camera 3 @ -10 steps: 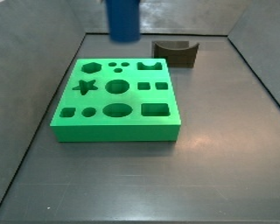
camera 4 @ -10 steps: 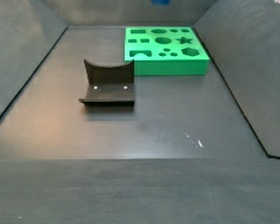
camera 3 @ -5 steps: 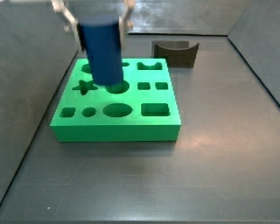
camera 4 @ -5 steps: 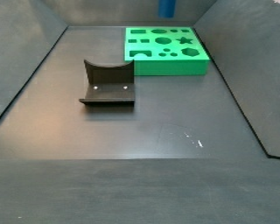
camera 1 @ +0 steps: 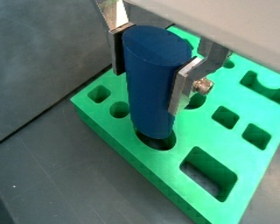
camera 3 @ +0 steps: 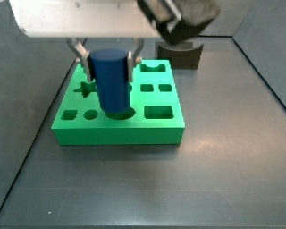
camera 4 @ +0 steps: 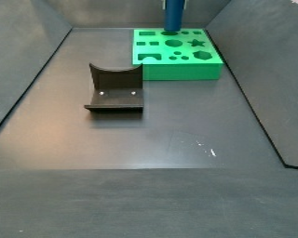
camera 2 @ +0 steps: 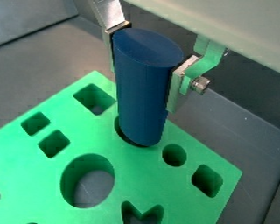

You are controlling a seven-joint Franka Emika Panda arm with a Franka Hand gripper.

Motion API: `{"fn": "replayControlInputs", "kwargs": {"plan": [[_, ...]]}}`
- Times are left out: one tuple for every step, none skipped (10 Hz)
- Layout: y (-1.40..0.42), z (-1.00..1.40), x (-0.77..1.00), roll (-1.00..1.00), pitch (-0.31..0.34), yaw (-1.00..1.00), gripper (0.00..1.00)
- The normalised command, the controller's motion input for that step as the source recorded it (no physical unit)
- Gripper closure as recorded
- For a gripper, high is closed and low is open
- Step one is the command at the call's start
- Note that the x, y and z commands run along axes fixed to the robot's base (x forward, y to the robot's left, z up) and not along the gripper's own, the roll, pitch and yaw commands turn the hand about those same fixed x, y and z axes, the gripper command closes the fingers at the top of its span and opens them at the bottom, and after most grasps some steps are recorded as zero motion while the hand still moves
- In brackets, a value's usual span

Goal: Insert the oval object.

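My gripper (camera 1: 150, 61) is shut on the oval object (camera 1: 149, 83), a smooth dark-blue upright peg. It shows in both wrist views and in both side views (camera 3: 111, 82) (camera 4: 173, 16). The peg stands upright over the green block (camera 3: 119, 125), and its lower end hovers just above the oval hole in the front row (camera 2: 140, 138). The silver fingers (camera 2: 184, 75) clamp the peg's upper sides. The block carries several shaped holes: star, hexagon, round, square.
A dark brown notched fixture (camera 4: 115, 90) stands on the grey floor, in a side view behind the block (camera 3: 181, 52). The bin's sloping grey walls (camera 4: 27, 84) surround the floor. The green block (camera 4: 177, 56) lies near the far wall.
The gripper with the peg has come down and forward over the block, from the star row to the front oval hole, and the peg's lower end is now just above that hole.
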Motion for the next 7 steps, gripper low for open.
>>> {"fn": "replayControlInputs", "kwargs": {"plan": [[-0.11,-0.51,0.23,-0.05,0.0,-0.2,1.0],[-0.02,-0.43,0.38,0.0,0.023,-0.23,1.0],[0.0,-0.45,0.61,0.12,0.119,-0.17,1.0],[0.0,-0.42,0.43,0.21,0.084,-0.16,1.0],[0.0,-0.53,0.0,0.17,0.0,-0.14,1.0],[0.0,-0.81,-0.27,0.0,-0.231,-0.09,1.0],[0.0,-0.69,-0.53,0.07,-0.283,-0.05,1.0]]}}
